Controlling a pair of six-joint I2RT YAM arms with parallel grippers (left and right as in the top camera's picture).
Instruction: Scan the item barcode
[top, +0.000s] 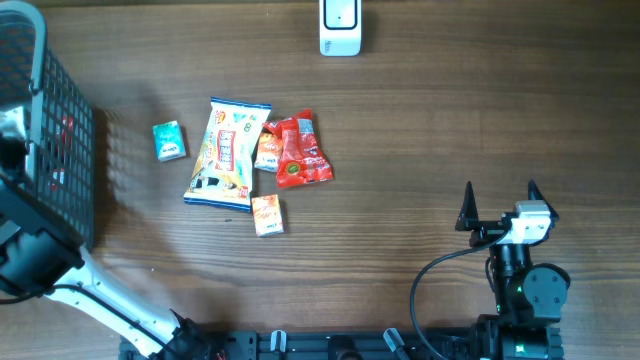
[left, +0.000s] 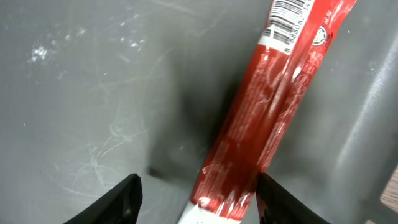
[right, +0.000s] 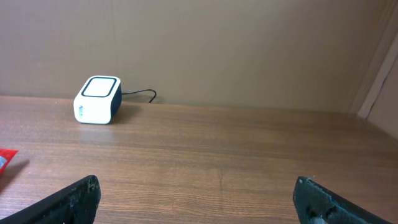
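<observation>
My left claw (left: 199, 182) is at the basket (top: 62, 60) over a scratched grey surface. Its jaws are apart, and the red packet (left: 273, 112) with the barcode lies between them, close to the right finger and not touching the left one. My right claw (top: 500, 203) stands wide open above the worktop (top: 420, 130), well apart from the white scanner (top: 340, 28).

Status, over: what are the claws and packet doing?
Left gripper open, straddling red packet in basket. Right gripper open, empty. Snack pile between basket and scanner.
</observation>
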